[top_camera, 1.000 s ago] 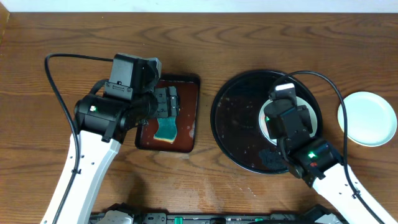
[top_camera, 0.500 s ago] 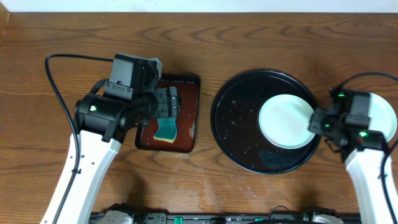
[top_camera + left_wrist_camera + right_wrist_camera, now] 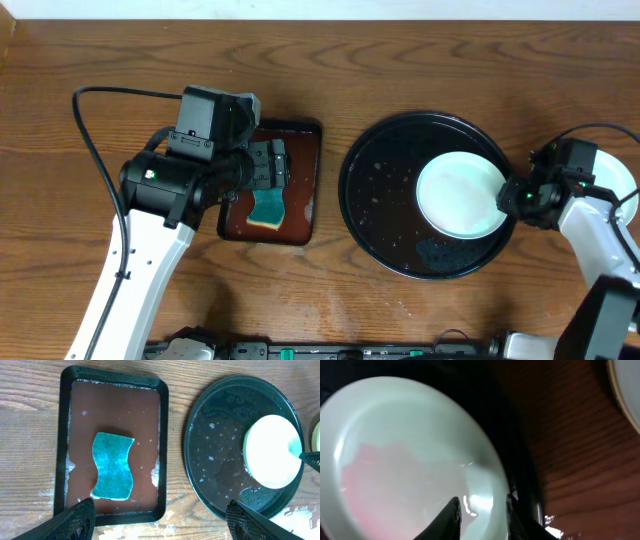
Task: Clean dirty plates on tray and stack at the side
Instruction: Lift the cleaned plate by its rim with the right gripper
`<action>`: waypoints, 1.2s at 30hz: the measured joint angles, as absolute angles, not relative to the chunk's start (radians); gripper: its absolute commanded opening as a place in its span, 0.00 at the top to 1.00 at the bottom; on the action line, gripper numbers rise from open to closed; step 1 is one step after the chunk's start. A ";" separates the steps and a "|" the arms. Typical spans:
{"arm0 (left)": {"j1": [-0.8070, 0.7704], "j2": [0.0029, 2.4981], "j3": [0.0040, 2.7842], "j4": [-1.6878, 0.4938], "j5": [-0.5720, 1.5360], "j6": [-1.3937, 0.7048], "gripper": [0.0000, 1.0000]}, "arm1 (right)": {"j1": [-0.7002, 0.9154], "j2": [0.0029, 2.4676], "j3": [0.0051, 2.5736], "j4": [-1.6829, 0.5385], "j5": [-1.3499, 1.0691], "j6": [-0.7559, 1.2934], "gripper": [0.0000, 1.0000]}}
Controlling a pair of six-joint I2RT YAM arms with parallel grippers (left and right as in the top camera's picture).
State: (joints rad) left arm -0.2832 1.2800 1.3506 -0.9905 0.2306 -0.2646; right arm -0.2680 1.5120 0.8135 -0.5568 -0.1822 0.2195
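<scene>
A pale mint-white plate lies in the right half of the large black tray. The right wrist view shows a faint pink smear on this plate. My right gripper is at the plate's right edge, beside the tray's rim. Its fingers are closing on the plate's rim, one on top and one outside. My left gripper hangs open and empty above the small reddish-brown tray. The plate and black tray also show in the left wrist view.
A blue-green sponge lies in the wet reddish-brown tray. Another pale plate sits on the table right of the black tray, partly under my right arm. Water drops and a dark wet patch lie in the black tray.
My right arm swung from above the plate out to the black tray's right rim, and its fingers now sit on the plate's right edge. The plate and my left arm have not moved.
</scene>
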 measured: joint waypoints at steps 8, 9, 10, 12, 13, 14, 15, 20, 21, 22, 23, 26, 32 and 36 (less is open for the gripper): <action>-0.283 1.280 1.351 -0.991 0.231 -0.265 0.16 | -0.283 1.537 0.813 -0.552 -0.164 0.219 0.75; -0.283 1.280 1.351 -0.991 0.231 -0.265 0.16 | -0.283 1.537 0.813 -0.552 -0.163 0.218 0.76; -0.283 1.280 1.351 -0.991 0.231 -0.265 0.16 | -0.283 1.538 0.813 -0.550 -0.164 0.218 0.75; -0.283 1.280 1.351 -0.991 0.231 -0.265 0.16 | -0.283 1.539 0.813 -0.540 -0.163 0.216 0.76; -0.283 1.280 1.351 -0.991 0.231 -0.265 0.16 | -0.283 1.542 0.813 -0.535 -0.163 0.216 0.75; -0.283 1.280 1.351 -0.991 0.231 -0.265 0.16 | -0.283 1.546 0.813 -0.530 -0.163 0.216 0.76; -0.283 1.280 1.351 -0.991 0.231 -0.265 0.16 | -0.283 1.554 0.813 -0.528 -0.163 0.216 0.76; -0.283 1.280 1.351 -0.991 0.231 -0.265 0.16 | -0.283 1.617 0.813 -0.509 -0.162 0.214 0.99; -0.283 1.280 1.351 -0.991 0.231 -0.265 0.16 | -0.283 1.628 0.813 -0.507 -0.163 0.216 0.99; -0.283 1.280 1.351 -0.991 0.231 -0.265 0.16 | -0.283 1.636 0.812 -0.504 -0.167 0.209 0.99; -0.283 1.280 1.351 -0.991 0.231 -0.265 0.16 | -0.286 1.634 0.813 -0.503 -0.169 0.208 0.99; -0.283 1.280 1.351 -0.991 0.231 -0.265 0.16 | -0.287 1.631 0.812 -0.503 -0.192 0.205 0.99; -0.283 1.280 1.351 -0.991 0.231 -0.265 0.16 | -0.276 1.546 0.807 -0.547 -0.228 0.204 0.99; -0.283 1.280 1.351 -0.991 0.231 -0.265 0.16 | -0.203 1.362 0.806 -0.561 -0.207 0.201 0.99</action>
State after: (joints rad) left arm -0.2832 1.2800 1.3506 -0.9909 0.2306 -0.2646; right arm -0.2028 1.3621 0.8062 -0.5610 -0.2066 0.2012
